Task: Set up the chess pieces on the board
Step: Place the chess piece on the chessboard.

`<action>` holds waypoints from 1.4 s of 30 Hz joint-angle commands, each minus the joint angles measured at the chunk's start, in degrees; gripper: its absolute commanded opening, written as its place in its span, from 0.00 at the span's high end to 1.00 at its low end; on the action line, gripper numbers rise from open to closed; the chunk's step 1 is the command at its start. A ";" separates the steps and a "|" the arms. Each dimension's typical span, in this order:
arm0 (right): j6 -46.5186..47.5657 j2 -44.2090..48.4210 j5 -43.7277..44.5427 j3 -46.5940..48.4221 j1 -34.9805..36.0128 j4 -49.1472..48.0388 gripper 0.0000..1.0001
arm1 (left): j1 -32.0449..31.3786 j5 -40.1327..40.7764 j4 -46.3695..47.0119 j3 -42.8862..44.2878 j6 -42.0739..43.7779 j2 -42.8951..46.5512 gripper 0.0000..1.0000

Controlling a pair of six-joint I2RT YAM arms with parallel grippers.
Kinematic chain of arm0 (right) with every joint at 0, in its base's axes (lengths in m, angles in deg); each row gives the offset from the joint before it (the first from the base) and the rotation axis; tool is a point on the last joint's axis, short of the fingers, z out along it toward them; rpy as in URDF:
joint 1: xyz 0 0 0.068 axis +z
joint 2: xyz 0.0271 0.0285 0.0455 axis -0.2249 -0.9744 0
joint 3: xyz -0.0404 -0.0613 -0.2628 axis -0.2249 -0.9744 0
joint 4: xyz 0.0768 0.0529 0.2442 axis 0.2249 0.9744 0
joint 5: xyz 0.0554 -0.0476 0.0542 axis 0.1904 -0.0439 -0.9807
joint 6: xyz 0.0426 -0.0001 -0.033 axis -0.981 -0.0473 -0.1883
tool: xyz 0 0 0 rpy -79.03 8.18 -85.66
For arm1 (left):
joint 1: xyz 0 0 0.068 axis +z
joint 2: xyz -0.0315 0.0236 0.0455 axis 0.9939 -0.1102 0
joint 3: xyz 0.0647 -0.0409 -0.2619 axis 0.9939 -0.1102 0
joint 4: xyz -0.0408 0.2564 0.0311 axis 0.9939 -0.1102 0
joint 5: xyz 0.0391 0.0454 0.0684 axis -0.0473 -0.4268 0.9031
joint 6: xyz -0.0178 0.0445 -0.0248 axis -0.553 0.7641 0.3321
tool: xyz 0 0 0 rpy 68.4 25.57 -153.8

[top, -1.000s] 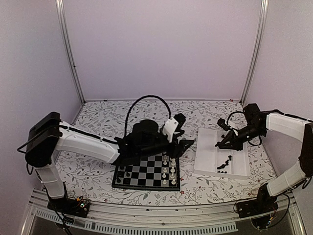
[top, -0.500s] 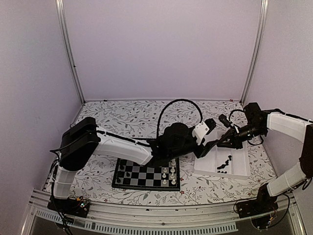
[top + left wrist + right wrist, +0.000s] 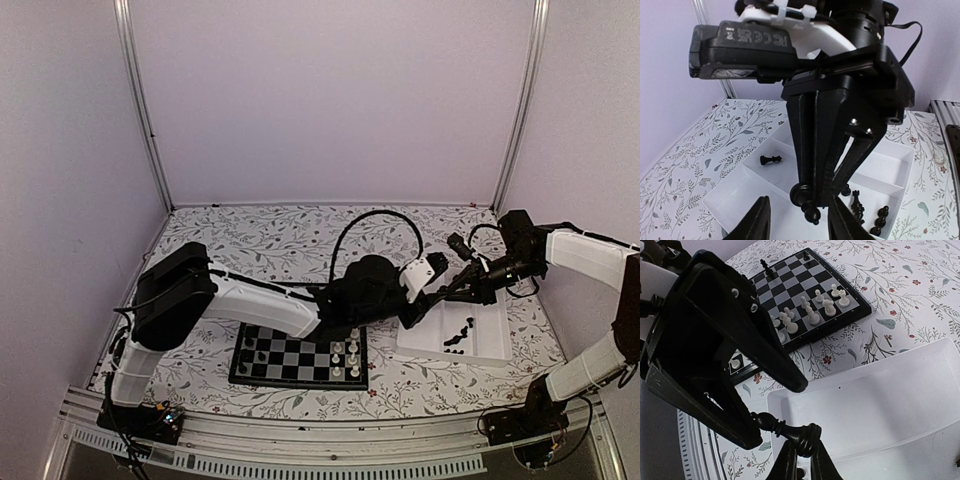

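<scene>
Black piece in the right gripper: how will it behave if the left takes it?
Probably rigid and light: the black piece sticks out sideways from the right gripper, pinched at one end, no sag. Likely slippery for the open left gripper: thin, rounded, glossy. Probably tippy once placed: another piece lies on its side in the tray.

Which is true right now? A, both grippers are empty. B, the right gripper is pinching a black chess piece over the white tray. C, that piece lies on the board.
B: the right gripper pinches a black chess piece above the white tray, with the open left gripper facing it.
</scene>
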 commanded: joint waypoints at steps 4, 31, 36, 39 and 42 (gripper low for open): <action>0.36 1.53 -2.49 0.62 -0.05 1.50 0.89 | -0.44 0.08 -1.77 3.68 -0.10 -2.42 0.67; -5.17 7.50 9.20 -5.35 -2.54 -9.13 0.34 | 6.95 -1.11 -45.53 -0.24 -6.51 22.36 1.00; -6.01 6.85 14.18 -6.27 -2.52 -11.11 0.33 | 12.41 -1.42 -56.48 -10.90 -12.78 33.77 1.00; -5.91 5.24 14.38 -5.94 -2.52 -10.61 0.30 | 16.37 -1.51 -61.32 -16.13 -15.02 39.35 1.00; -5.78 5.38 14.43 -6.00 -2.49 -10.54 0.29 | 21.27 -1.40 -64.10 -20.12 -15.73 43.85 1.00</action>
